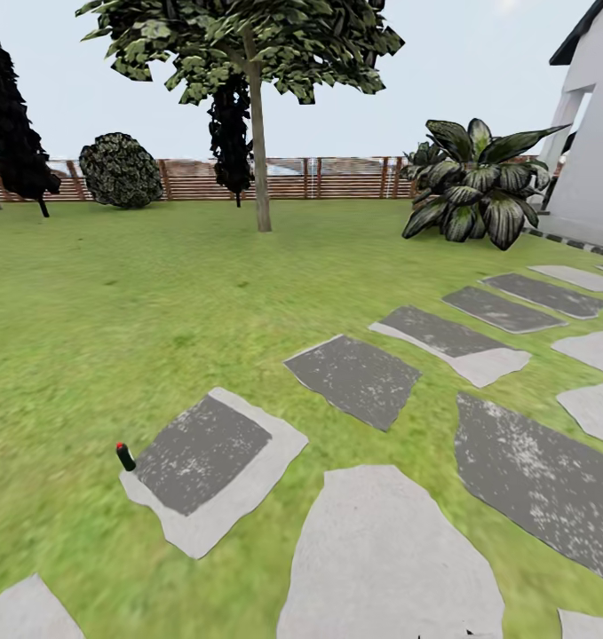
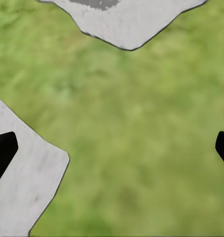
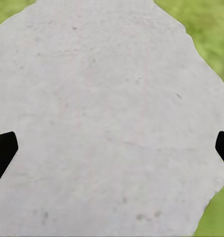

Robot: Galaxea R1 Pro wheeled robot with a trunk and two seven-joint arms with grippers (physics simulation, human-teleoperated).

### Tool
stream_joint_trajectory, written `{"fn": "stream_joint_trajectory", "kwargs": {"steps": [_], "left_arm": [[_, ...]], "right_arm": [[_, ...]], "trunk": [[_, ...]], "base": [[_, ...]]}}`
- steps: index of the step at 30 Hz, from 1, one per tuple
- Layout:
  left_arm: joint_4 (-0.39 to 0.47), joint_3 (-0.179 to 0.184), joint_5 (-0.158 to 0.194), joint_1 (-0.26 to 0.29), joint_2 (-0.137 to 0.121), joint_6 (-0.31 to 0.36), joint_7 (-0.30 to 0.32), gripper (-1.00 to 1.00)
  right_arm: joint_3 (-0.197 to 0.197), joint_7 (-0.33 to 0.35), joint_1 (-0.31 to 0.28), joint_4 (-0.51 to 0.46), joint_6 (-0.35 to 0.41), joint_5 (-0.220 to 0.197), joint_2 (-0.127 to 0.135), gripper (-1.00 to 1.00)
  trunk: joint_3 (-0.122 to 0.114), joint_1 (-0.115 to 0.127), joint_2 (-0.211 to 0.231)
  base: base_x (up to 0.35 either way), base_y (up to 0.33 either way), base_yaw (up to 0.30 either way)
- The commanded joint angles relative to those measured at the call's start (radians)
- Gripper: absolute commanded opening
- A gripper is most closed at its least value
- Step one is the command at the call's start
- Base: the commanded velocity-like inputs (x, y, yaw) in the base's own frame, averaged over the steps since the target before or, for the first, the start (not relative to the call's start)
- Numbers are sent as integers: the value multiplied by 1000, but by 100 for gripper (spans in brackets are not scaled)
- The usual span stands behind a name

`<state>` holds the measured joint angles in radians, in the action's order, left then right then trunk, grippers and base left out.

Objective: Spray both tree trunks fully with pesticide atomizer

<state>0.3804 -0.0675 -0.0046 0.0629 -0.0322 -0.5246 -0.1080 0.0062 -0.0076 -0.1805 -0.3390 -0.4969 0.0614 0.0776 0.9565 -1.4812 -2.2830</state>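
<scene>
A: Lawn [image 1: 115, 311] takes up most of the head view, green grass floor running back to a brown slat fence [image 1: 337, 177], white house [image 1: 599, 151] at the fence's right end.

B: Trees?

A: One tree [image 1: 239, 44] stands on the grass just in front of the fence, dark jagged foliage up top, thin grey-brown trunk [image 1: 260, 160] leaning slightly. Round bush [image 1: 121, 170] against the fence, off to the trunk's left. Broad-leaf plant [image 1: 474, 182] near the house corner.

B: Stones?

A: Grey stepping stones [image 1: 354, 377] curve from the near grass toward the house.

B: Atomizer?

A: Pesticide atomizer [image 1: 125, 456] stands upright on the grass, just beside the left edge of the two-tone stone [image 1: 208, 470]. Tiny dark bottle; the spot at its top looks red here.

B: Grippers?

A: Left gripper [image 2: 112, 148] is released, black fingertips [image 2: 3, 150] spread wide, nothing between them, hanging over grass beside a pale stone. Right gripper [image 3: 112, 148] also released, fingertips [image 3: 3, 150] wide apart over a pale stone [image 3: 107, 118], holding nothing.
</scene>
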Motion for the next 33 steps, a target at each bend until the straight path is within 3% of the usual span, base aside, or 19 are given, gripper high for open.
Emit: {"fn": "stream_joint_trajectory", "kwargs": {"steps": [1, 33], "left_arm": [[0, 0, 0, 0, 0, 0, 0, 100], [0, -2, 1, -1, 0, -2, -1, 100]], "right_arm": [[0, 0, 0, 0, 0, 0, 0, 100], [1, 1, 0, -1, 0, -1, -1, 100]], "trunk": [[0, 0, 0], [0, 0, 0]], "base": [[339, 0, 1], [322, -20, 6]]}}
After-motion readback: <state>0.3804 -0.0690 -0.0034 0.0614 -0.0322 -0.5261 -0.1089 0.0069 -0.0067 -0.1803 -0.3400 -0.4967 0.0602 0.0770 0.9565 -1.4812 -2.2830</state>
